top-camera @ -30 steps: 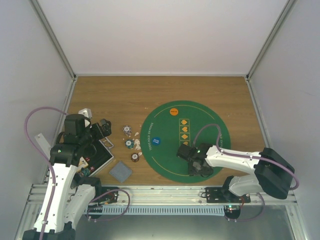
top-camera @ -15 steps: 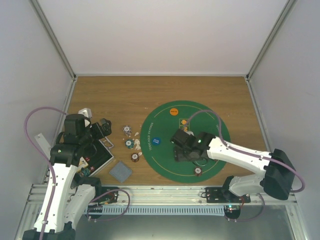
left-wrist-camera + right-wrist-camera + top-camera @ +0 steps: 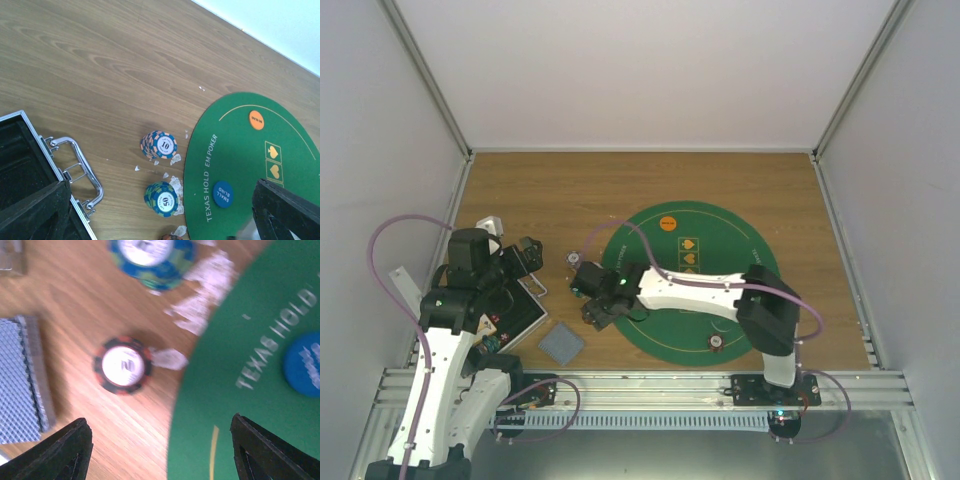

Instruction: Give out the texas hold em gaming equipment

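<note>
My right gripper (image 3: 596,304) (image 3: 161,445) hangs open over the left edge of the green mat (image 3: 730,238), with nothing between its fingers (image 3: 65,450). Just ahead of it on the wood stands a red-black poker chip stack (image 3: 123,365). A green-blue "50" stack (image 3: 162,198) and an orange-blue "10" stack (image 3: 160,145) stand farther along. One chip (image 3: 717,343) lies on the mat's near side. The blue disc (image 3: 223,194) and orange disc (image 3: 668,222) rest on the mat. The grey-backed card deck (image 3: 562,342) lies on the wood. My left gripper (image 3: 525,258) (image 3: 159,217) is open above the case edge.
The open black case (image 3: 520,315) with its metal handle (image 3: 75,165) sits at the left under my left arm. Scraps of clear wrap (image 3: 176,159) lie among the chip stacks. White walls close in the table on three sides.
My right arm let go of a chip on the mat's near side, then swung left across the mat to the chip stacks. The left arm has not moved.
</note>
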Robot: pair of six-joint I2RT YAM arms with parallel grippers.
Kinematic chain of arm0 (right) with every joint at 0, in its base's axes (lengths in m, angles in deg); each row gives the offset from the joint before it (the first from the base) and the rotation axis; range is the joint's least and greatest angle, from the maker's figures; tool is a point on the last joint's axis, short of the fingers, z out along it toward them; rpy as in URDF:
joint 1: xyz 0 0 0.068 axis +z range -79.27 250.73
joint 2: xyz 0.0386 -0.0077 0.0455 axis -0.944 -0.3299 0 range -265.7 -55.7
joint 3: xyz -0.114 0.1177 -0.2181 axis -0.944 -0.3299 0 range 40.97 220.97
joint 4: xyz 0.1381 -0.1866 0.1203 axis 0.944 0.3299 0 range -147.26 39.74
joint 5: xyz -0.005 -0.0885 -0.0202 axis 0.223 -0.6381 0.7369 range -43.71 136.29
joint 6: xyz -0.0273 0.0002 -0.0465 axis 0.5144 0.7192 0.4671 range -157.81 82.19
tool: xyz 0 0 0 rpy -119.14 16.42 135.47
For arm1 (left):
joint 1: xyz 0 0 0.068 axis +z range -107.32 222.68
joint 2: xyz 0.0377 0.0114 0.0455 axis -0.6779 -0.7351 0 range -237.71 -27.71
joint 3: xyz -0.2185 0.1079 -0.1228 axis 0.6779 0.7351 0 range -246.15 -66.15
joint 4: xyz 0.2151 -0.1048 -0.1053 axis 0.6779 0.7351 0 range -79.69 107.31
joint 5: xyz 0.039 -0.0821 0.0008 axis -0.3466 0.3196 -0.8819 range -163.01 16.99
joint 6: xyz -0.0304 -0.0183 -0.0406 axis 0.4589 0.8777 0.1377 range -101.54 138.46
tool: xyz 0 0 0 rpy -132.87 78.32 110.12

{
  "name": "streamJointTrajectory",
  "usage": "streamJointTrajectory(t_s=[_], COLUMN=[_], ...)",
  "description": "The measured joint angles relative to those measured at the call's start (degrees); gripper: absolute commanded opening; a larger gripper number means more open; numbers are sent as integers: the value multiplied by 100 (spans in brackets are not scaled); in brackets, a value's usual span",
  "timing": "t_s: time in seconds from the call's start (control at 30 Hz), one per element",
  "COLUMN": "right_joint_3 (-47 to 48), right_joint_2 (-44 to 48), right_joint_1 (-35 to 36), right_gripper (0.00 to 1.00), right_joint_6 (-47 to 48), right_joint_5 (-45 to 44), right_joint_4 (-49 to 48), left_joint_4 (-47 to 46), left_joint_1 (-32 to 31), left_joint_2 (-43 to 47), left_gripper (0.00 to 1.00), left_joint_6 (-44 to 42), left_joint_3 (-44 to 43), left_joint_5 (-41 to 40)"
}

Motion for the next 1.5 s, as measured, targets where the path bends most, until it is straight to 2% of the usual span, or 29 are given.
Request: streamJointTrajectory(t_s=[0.2,0.4,0.57,0.87,1.17,1.5], right_joint_3=[831,1099,1252,1386,1388,1388], right_joint_2=[-831,-1246,-1401,-1600,-1600,-1606], right_joint_1=[201,199,201,195,170,168], right_gripper=[77,76,69,66,58,57], right_joint_6=[719,1014,1147,1228,1233,1231], right_joint_5=[107,155,219,238,278,330], right_joint_4=[-101,-81,-13,92,140,146], left_joint_4=[-15,-15,-24,-28,-28,-31], left_joint_1=[4,22,22,24,24,24], left_joint_2=[-4,-4,-4,-4,-7,-4], left_gripper=[99,99,99,99,99,99], left_joint_6=[-2,-2,-2,-2,-2,-2], left_joint_3=[9,9,9,9,9,9], left_joint_5=[4,2,2,2,2,2])
